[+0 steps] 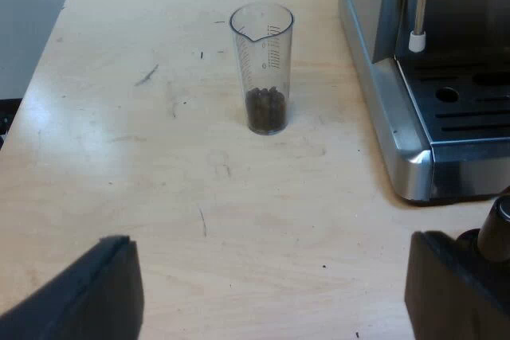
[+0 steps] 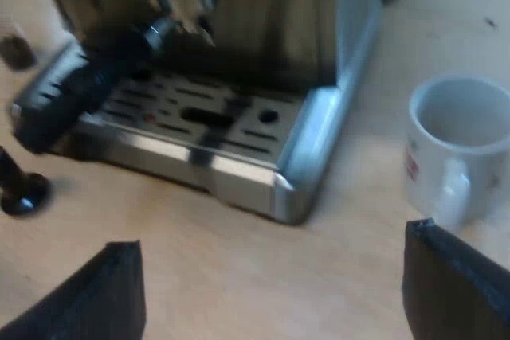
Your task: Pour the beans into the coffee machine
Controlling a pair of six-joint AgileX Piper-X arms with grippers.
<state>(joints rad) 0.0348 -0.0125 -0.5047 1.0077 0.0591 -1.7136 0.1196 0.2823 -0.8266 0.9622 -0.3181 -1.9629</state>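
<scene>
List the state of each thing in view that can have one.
Measuring glass: upright on the table, beans at its bottom, ungrasped.
Holder: locked into the espresso machine's front.
Mug: upright beside the machine, looks empty.
Left gripper: open, short of the glass.
Right gripper: open, holding nothing.

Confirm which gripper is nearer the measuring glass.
Left. Left gripper, open, faces the measuring glass across the table. Right gripper is at the espresso machine's front corner, beside the mug.

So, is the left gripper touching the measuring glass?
Apart. The left wrist view shows the left gripper open, with a stretch of bare table between its fingers and the upright measuring glass.
</scene>
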